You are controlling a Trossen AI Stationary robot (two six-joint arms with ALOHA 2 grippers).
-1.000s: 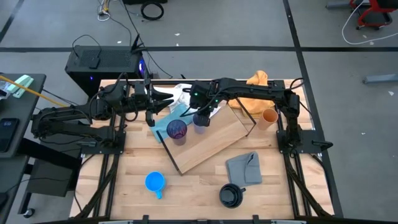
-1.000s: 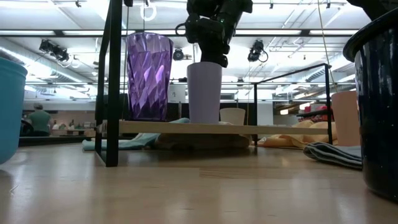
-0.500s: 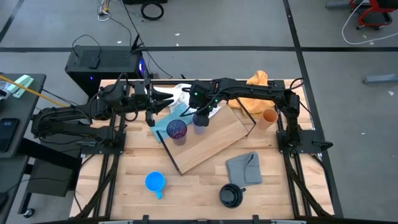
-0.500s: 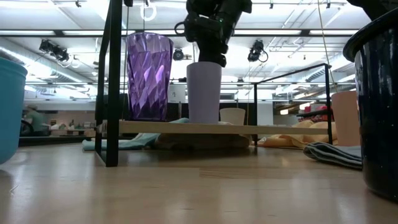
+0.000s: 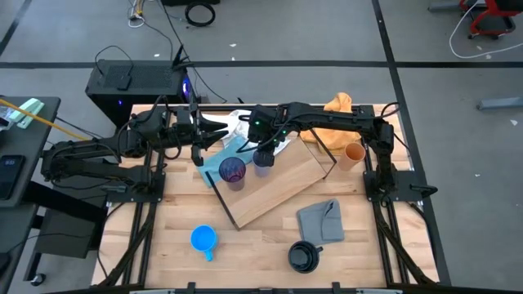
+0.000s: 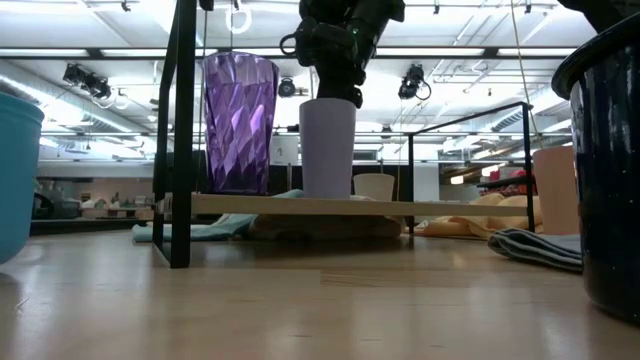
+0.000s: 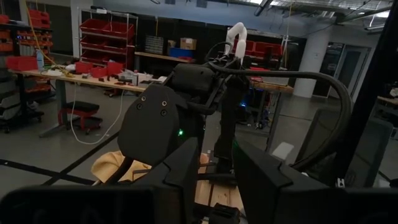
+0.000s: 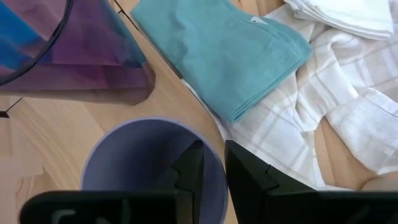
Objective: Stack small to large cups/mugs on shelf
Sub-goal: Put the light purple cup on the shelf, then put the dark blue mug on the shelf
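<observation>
Left gripper [image 5: 196,145] hangs beside the shelf's [image 5: 286,192] near corner; it is part open. Next stands the dark purple tumbler [image 5: 233,171], then the lavender cup [image 5: 263,158], both upright on the board. The right gripper [image 8: 211,171] straddles that cup's rim (one finger inside, one outside).

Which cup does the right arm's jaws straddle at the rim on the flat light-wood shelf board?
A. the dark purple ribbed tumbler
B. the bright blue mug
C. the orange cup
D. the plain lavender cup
D. In the right wrist view one finger sits inside the plain lavender cup and the other outside its rim, and the low view shows the right gripper directly on top of that cup, which stands on the flat light-wood shelf board.
</observation>
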